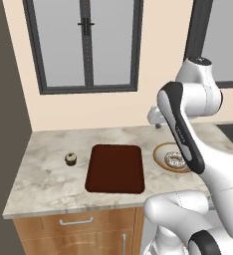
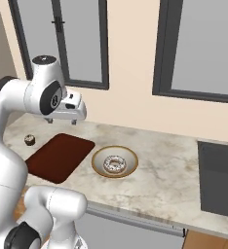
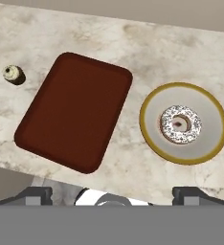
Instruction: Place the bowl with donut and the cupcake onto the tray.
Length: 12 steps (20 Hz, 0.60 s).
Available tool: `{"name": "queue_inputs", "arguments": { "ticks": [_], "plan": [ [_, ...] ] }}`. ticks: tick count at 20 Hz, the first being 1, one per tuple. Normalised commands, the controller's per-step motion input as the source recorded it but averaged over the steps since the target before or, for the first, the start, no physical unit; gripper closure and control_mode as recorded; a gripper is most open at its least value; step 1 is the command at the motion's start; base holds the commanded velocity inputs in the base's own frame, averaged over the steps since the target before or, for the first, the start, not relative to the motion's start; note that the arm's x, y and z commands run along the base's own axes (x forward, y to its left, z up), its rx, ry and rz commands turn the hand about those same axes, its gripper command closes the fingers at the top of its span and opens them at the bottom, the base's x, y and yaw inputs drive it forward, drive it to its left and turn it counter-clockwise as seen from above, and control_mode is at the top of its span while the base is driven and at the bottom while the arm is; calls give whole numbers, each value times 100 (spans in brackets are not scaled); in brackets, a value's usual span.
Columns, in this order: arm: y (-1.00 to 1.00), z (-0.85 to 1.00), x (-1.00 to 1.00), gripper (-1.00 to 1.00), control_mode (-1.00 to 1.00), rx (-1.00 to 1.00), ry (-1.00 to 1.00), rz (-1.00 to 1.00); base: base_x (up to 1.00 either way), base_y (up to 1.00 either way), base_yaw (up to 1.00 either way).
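The dark reddish-brown tray [image 3: 75, 112] lies flat on the marble counter, with nothing on it. To its right stands the shallow bowl [image 3: 210, 119] with a golden-tan rim, and the speckled glazed donut [image 3: 181, 124] rests inside it. The small cupcake [image 3: 12, 74] stands on the counter left of the tray. My gripper [image 3: 115, 195] hangs high above the counter, open wide and holding nothing, looking straight down on all of them. From the right base view the gripper [image 2: 61, 121] hovers over the tray [image 2: 57, 156], with the bowl [image 2: 129, 158] to its right and the cupcake [image 2: 29, 140] to its left.
A black sink [image 2: 218, 180] is set into the counter far to the right. The wall with dark-framed windows [image 1: 88, 45] runs behind the counter. Wooden drawers [image 1: 76, 221] sit under the counter's front edge.
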Motion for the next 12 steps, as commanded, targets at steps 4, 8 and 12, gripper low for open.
{"name": "queue_inputs", "arguments": {
  "ticks": [4, 8, 12],
  "plan": [
    [-73, -40, 4, -100, -100, 24, 0, 0, 0, 0, 0],
    [-96, -49, 23, -100, -100, 27, 6, 0, 0, 0, 0],
    [-42, -4, 0, -100, -100, 4, 8, 0, 0, 0, 0]
  ]
}}
